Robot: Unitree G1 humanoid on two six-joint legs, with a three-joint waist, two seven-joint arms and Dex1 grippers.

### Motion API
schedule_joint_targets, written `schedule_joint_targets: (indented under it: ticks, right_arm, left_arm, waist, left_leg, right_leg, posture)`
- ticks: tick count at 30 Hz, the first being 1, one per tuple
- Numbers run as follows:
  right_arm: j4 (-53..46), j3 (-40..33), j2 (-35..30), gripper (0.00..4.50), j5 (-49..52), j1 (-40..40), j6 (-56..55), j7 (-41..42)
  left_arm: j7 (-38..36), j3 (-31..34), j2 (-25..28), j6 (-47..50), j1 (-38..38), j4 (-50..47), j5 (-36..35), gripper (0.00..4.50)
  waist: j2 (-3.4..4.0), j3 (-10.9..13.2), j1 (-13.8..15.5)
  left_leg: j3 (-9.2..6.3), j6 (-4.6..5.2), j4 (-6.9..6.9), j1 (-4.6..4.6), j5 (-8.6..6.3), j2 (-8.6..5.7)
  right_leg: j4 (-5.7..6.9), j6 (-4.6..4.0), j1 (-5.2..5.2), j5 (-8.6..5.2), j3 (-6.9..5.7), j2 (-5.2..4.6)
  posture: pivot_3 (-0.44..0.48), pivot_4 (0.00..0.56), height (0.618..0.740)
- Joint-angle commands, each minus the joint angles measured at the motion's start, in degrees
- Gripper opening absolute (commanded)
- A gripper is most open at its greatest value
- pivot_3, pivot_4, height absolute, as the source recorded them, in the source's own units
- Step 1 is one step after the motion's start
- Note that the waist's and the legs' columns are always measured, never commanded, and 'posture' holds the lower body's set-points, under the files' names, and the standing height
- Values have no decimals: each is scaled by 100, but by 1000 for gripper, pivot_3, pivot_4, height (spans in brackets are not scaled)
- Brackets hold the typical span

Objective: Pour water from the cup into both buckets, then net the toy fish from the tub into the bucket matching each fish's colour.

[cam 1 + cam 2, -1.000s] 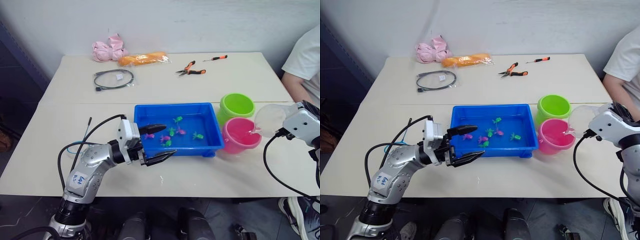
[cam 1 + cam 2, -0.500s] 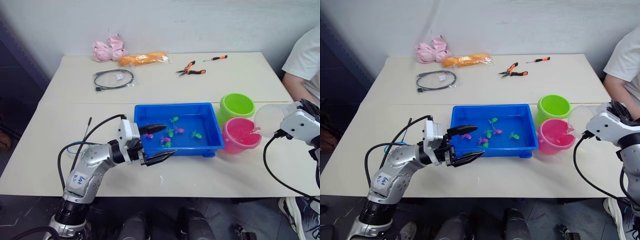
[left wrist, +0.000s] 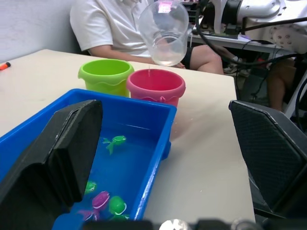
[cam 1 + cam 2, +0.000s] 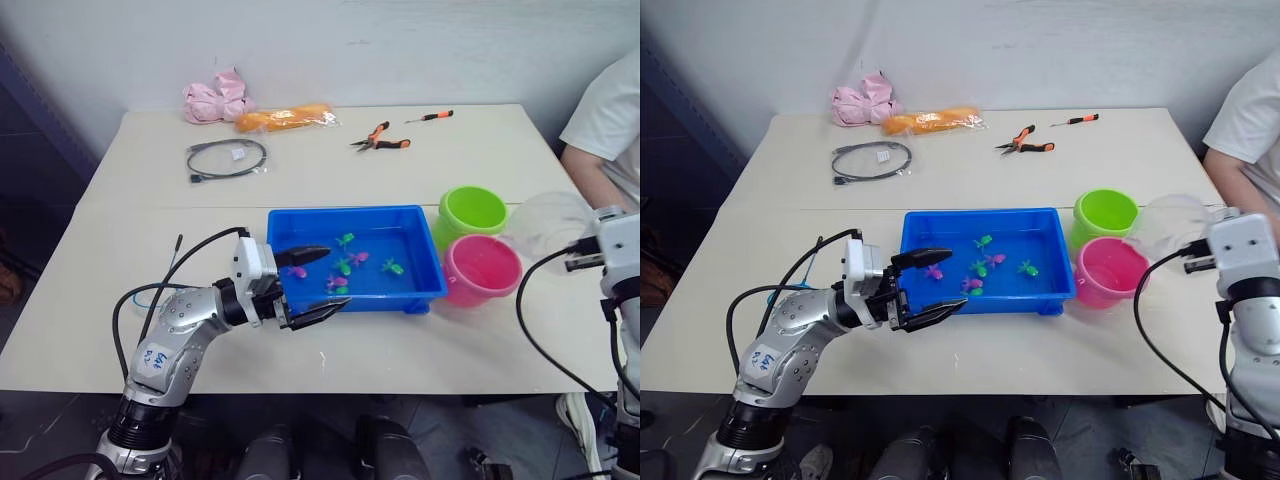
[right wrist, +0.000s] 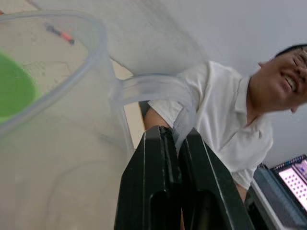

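The right gripper [image 5: 177, 158] is pinching the handle of the clear cup [image 4: 1175, 222] with its jaws closed, holding it up just past the pink bucket [image 4: 1110, 270] and lime green bucket [image 4: 1106, 214]. The left gripper [image 4: 930, 287] is hovering with jaws wide open at the near-left corner of the blue tub [image 4: 985, 222] on the bench [image 4: 940, 180], where the toy fish [image 4: 980, 267] are floating.

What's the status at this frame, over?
Right gripper shut on the cup, held just past the pink bucket. Left gripper open, empty, by the tub. Nothing in the way.
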Motion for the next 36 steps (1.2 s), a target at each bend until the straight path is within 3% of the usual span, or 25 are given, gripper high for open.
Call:
schedule_joint_targets:
  ticks: [1,4,7,13,20,36]
  right_arm:
    - [-152,-483,-119,59,386,-500,1141,-175]
    - [18,-457,-314,59,523,-1130,2380,-248]
    - [566,96,-864,59,425,-1683,2666,4]
    - [1783,1278,-1520,59,-44,-2275,2061,74]
    - [2811,2286,-1548,59,-681,-2863,868,-304]
    - [3822,3384,-1672,59,-1928,-3232,-1030,-899]
  left_arm:
    - [240,296,-87,77,-235,-69,-206,4500]
    - [378,401,-129,158,-383,29,-197,4500]
    - [488,490,-206,216,-574,187,-218,4500]
    - [497,424,-285,168,-789,354,-107,4500]
    - [614,326,-341,153,-850,344,67,4500]
    - [949,73,-553,61,-560,55,377,4500]
  waist:
    - [0,0,7]
    - [0,0,-5]
    - [2,-1,-12]
    - [0,0,-16]
    - [0,0,-14]
    - [0,0,-18]
  left_leg:
    - [0,2,1,0,0,-1]
    - [0,6,2,-2,2,-3]
    - [0,7,0,-2,2,-3]
    - [5,7,-3,-3,3,-3]
    - [10,9,-1,-6,5,-4]
    - [10,1,-2,-9,9,-1]
  right_leg:
    - [0,0,0,0,0,-1]
    - [5,-1,-1,1,1,-4]
    - [9,-1,-3,0,1,-5]
    - [7,-1,-4,1,-1,-1]
    - [7,4,-6,3,0,-1]
    - [7,6,-6,4,-1,2]
  posture:
    - [0,150,740]
    - [0,150,740]
    - [0,150,740]
    - [0,150,740]
    - [0,150,740]
    - [0,150,740]
